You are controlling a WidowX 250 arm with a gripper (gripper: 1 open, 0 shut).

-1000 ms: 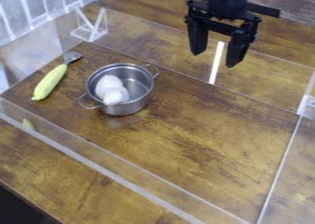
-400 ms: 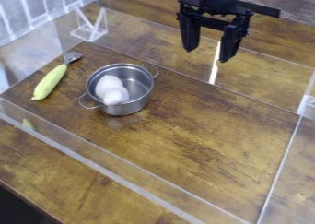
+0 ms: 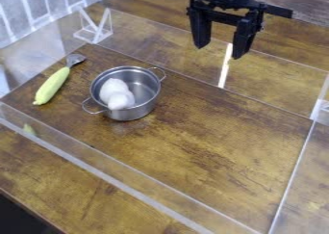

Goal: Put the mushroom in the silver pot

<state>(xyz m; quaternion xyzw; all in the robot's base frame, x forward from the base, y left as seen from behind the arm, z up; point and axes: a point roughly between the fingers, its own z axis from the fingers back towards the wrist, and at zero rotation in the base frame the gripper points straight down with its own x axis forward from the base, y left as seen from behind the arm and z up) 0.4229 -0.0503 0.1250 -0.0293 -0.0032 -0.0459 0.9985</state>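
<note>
Wooden tabletop (image 3: 218,132) w/ clear acrylic walls around the work area. Mushroom (image 3: 117,93) sits inside the silver pot (image 3: 125,91), near left, so the drop looks done. Gripper (image 3: 224,40) hangs far right, well apart from pot, jaws wide open & empty, prob. parked clear. Yellow-green corn (image 3: 52,85) lies just left of pot, apart from it. Nothing blocks the pot.

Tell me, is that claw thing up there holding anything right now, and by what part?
Nothing is held. The gripper hangs open and empty above the table, while the mushroom lies inside the silver pot.
</note>
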